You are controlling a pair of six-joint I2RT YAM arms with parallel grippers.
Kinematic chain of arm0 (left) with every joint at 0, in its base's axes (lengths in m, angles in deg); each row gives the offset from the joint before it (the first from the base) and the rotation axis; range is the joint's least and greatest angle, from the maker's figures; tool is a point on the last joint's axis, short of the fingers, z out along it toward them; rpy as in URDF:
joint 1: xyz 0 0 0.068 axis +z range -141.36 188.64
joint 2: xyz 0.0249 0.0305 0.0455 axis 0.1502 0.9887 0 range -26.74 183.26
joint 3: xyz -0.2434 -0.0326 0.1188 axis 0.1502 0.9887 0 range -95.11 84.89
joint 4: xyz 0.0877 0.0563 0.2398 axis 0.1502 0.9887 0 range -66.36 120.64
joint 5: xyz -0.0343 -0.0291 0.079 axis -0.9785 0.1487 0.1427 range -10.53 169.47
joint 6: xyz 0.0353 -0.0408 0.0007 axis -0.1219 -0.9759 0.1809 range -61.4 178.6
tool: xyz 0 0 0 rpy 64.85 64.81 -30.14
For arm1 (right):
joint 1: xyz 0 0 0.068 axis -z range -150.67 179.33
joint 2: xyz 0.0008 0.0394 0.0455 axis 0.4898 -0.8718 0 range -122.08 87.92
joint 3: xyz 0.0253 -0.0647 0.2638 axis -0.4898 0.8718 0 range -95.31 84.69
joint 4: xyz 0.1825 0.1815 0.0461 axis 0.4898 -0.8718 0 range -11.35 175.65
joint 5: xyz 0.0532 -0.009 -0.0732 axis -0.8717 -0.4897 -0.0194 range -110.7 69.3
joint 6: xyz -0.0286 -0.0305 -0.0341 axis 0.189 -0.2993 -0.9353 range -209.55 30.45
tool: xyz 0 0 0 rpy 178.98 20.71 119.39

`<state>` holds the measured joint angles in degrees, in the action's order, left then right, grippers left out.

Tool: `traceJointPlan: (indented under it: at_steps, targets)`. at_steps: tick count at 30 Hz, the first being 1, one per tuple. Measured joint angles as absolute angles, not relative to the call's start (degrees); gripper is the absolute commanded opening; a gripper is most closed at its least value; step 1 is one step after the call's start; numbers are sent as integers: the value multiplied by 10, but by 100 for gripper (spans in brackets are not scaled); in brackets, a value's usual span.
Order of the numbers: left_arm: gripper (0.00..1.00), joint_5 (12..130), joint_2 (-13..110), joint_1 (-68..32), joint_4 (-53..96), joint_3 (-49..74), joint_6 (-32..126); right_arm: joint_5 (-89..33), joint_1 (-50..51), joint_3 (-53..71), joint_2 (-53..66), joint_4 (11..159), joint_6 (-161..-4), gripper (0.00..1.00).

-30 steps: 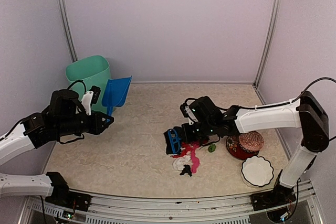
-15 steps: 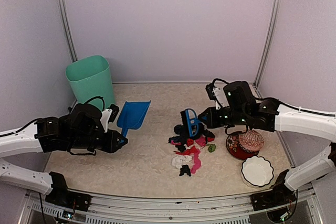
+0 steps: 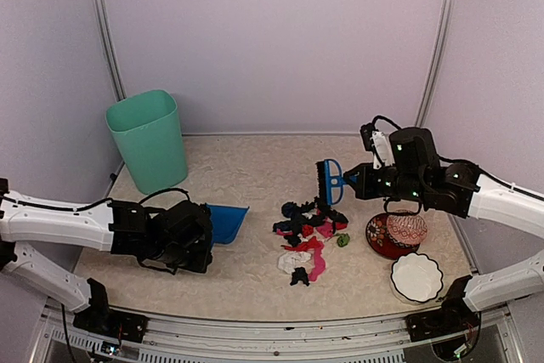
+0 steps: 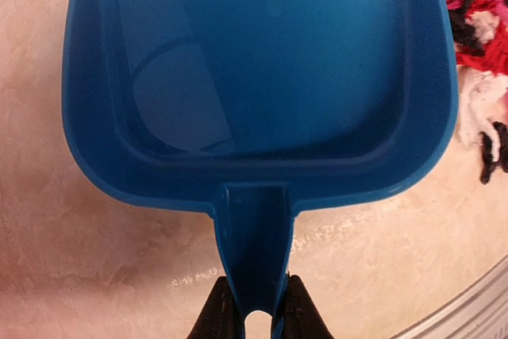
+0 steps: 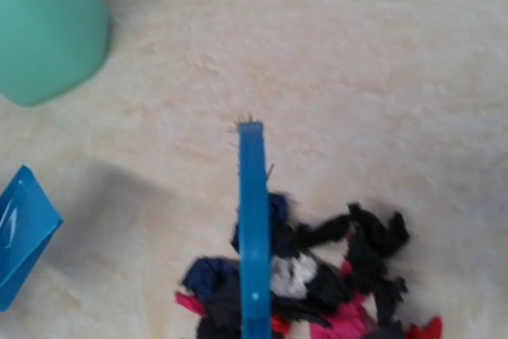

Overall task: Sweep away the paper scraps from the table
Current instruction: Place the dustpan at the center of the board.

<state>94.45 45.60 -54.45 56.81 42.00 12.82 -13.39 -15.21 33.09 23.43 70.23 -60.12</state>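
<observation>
The paper scraps (image 3: 308, 235) lie in a loose pile of black, pink, red, navy and white bits, with one green bit, on the beige table (image 3: 255, 167), right of centre. My left gripper (image 3: 201, 237) is shut on the handle of the blue dustpan (image 3: 226, 220). The pan lies low on the table, its mouth toward the pile and a short gap away. In the left wrist view my gripper (image 4: 252, 313) pinches the dustpan's (image 4: 262, 77) handle; scraps (image 4: 480, 37) show at the right edge. My right gripper (image 3: 361, 183) holds the blue brush (image 3: 329, 182) above the pile's far side. In the right wrist view the brush (image 5: 254, 228) hangs over the scraps (image 5: 317, 275); my own fingers are hidden.
A mint green bin (image 3: 149, 138) stands at the back left. A red-patterned bowl with a ball (image 3: 395, 234) sits right of the pile, with a white scalloped bowl (image 3: 416, 276) in front of it. Walls and metal posts close in the table.
My left arm brought the dustpan from up by the bin down to the table, toward the pile. My right arm lifted the brush off the pile and drew it back and to the right.
</observation>
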Motion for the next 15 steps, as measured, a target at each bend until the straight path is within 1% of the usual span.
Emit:
traceJointPlan:
  at_steps: [4, 9, 15]
  targets:
    - [0, 958, 539, -544, 572, 394, 130, -131, -151, 344, 234, 698, -601, 0]
    - [0, 975, 637, -544, 571, 327, 160, -131, -151, 358, 234, 699, -601, 0]
    - [0, 978, 711, -531, 565, 259, 214, -129, -150, 372, 241, 696, -601, 0]
